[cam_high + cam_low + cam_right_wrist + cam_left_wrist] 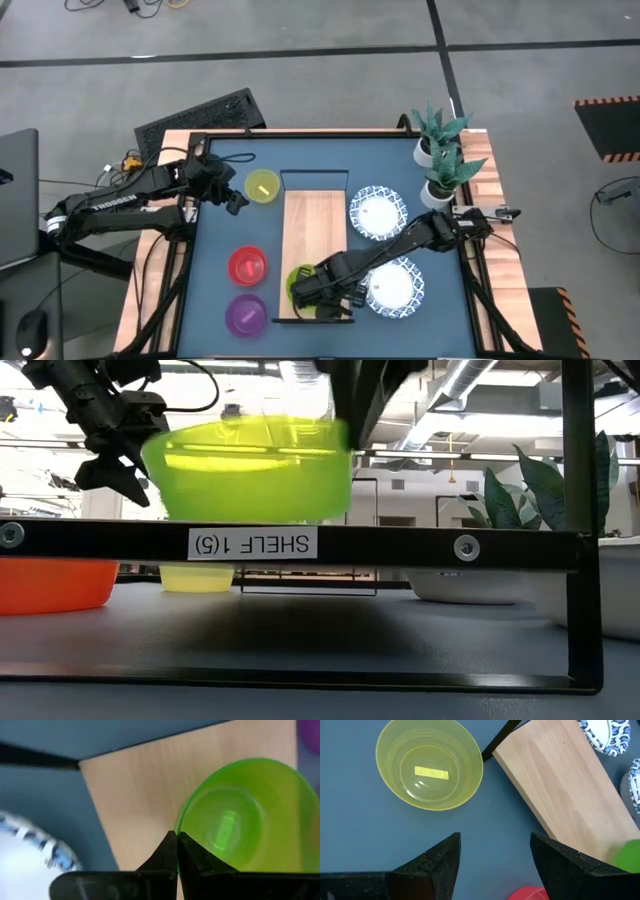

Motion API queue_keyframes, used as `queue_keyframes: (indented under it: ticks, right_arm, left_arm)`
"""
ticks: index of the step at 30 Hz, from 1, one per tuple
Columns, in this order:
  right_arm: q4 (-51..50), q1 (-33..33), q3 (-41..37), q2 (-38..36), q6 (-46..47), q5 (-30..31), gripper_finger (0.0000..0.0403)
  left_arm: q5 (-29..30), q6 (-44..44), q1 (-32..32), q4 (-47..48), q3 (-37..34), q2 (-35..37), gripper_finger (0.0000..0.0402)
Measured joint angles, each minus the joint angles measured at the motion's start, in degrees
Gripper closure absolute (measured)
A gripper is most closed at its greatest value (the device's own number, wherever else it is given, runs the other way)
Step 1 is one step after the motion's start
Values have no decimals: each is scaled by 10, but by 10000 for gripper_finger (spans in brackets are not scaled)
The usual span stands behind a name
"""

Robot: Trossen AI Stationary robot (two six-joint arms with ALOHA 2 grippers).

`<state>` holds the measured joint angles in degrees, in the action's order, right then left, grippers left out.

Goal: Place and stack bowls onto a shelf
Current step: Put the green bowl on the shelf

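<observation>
The shelf (313, 240), a light-wood board in a thin black frame, lies in the table's middle. Over its near end my right gripper (176, 840) is shut on the green bowl (299, 283). The low view shows the green bowl (245, 470) upright above the shelf's front bar, which hides its base. The yellow bowl (262, 187) stands on the table left of the shelf's far end, and my left gripper (495, 837) hovers open just short of it. The red bowl (247, 265) and purple bowl (246, 314) stand on the table left of the shelf. Two white dishes (377, 213) (392, 287) lie to its right. My right gripper pinches the green bowl's rim (178, 826) on one side, one finger inside the wall and one outside. The fingers come steeply from above. The bowl sits upright over the board's near end; whether its base touches the wood I cannot tell.
Two potted plants (440, 150) stand at the table's far right corner. A black keyboard-like panel (200, 118) lies beyond the far left edge. The board's far half (315, 205) is bare wood.
</observation>
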<state>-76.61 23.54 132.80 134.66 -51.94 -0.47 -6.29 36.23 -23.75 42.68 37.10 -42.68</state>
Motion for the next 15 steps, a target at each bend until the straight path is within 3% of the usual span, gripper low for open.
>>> queue_keyframes:
  ticks: [15]
  right_arm:
    - [-23,4,0,-6,41,-12,373]
  left_arm:
    - [17,7,0,-1,0,0,178]
